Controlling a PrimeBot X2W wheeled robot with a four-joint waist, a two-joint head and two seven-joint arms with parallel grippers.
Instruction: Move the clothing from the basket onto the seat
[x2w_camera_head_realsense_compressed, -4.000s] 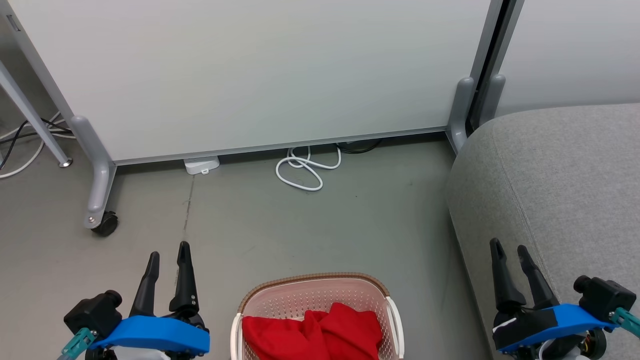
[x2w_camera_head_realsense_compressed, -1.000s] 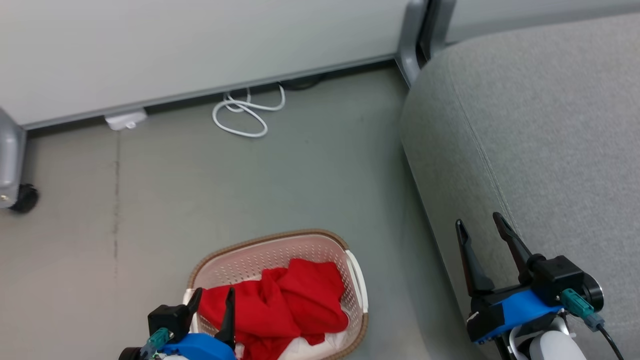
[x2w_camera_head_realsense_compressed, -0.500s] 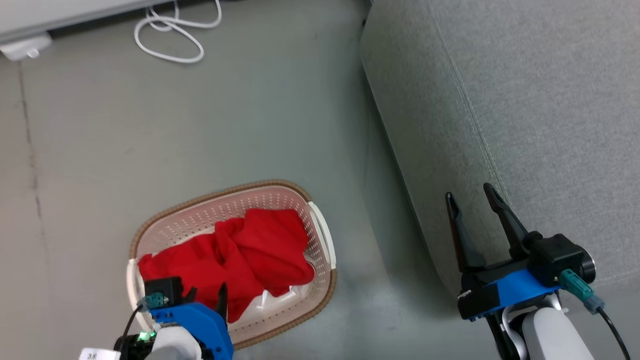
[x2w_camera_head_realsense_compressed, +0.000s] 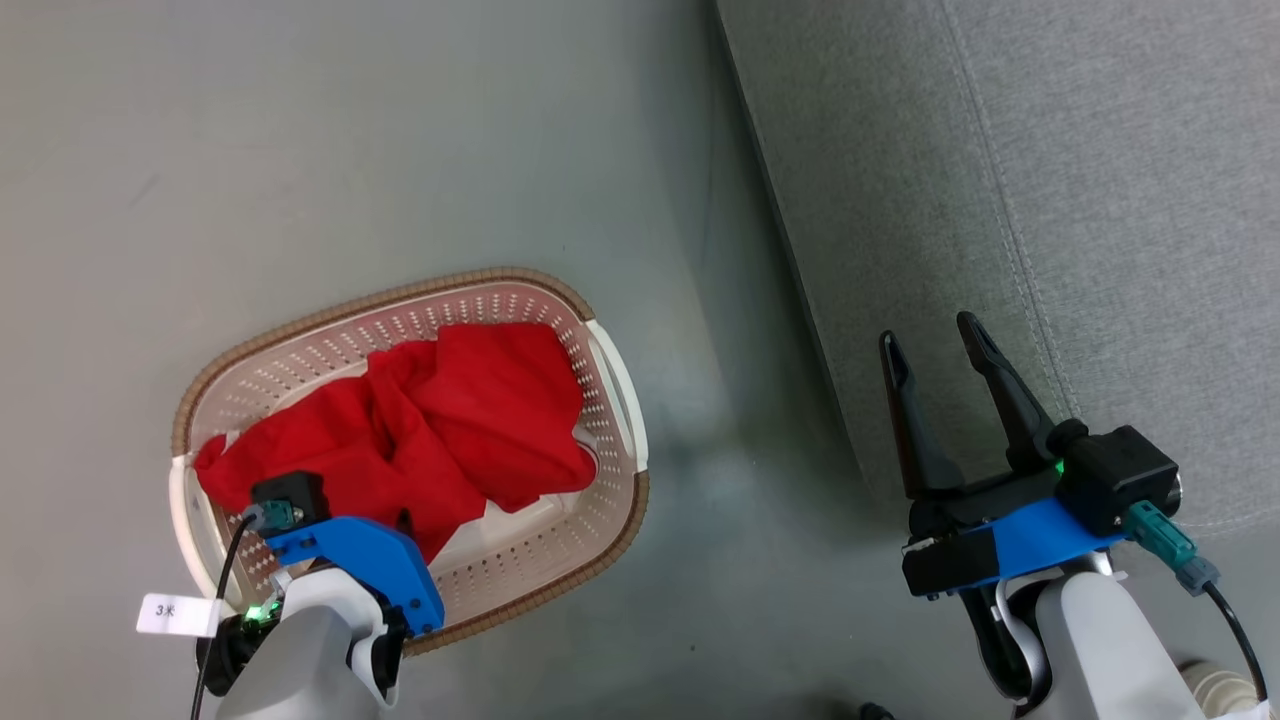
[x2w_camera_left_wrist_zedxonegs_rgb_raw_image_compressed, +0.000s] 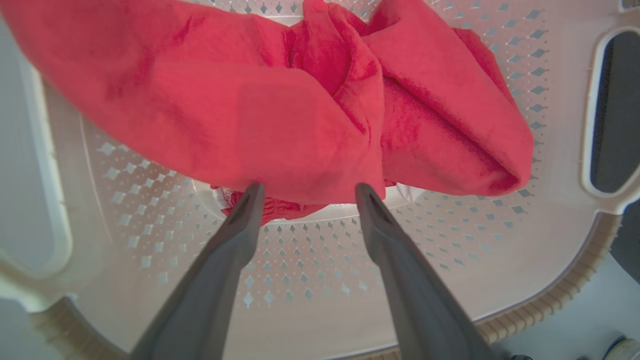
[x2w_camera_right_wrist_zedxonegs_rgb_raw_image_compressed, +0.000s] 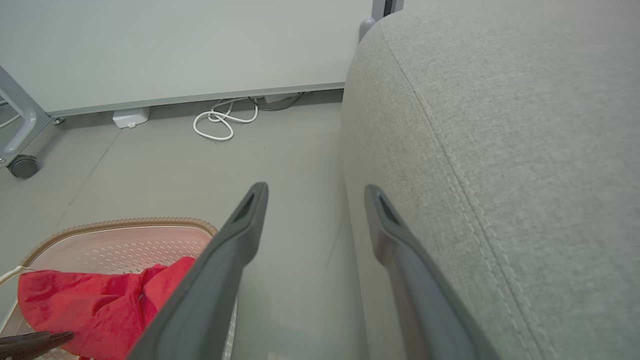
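The clothing (x2w_camera_head_realsense_compressed: 430, 430) is a crumpled bright red heap in the oval cream basket (x2w_camera_head_realsense_compressed: 400, 300) on the floor. In the left wrist view my left gripper (x2w_camera_left_wrist_zedxonegs_rgb_raw_image_compressed: 308, 192) points down into the basket (x2w_camera_left_wrist_zedxonegs_rgb_raw_image_compressed: 300, 270), open, its fingertips at the near edge of the red clothing (x2w_camera_left_wrist_zedxonegs_rgb_raw_image_compressed: 300, 100) with nothing between them. A bit of white trim shows under the red. My right gripper (x2w_camera_head_realsense_compressed: 935, 345) stands open and empty over the left edge of the grey seat (x2w_camera_head_realsense_compressed: 1050, 200). In the right wrist view, the right gripper (x2w_camera_right_wrist_zedxonegs_rgb_raw_image_compressed: 316, 194) straddles the side of the seat (x2w_camera_right_wrist_zedxonegs_rgb_raw_image_compressed: 500, 150).
The basket stands on grey floor just left of the seat, with a strip of floor between them. Farther off, the right wrist view shows a coiled white cable (x2w_camera_right_wrist_zedxonegs_rgb_raw_image_compressed: 220, 120), a white adapter (x2w_camera_right_wrist_zedxonegs_rgb_raw_image_compressed: 131, 116) and a wheeled panel's castor (x2w_camera_right_wrist_zedxonegs_rgb_raw_image_compressed: 22, 166).
The head camera has tilted down, so the whole picture shifted. My left gripper has dropped lower into the basket, over the red clothing. The right gripper stays open by the seat's edge.
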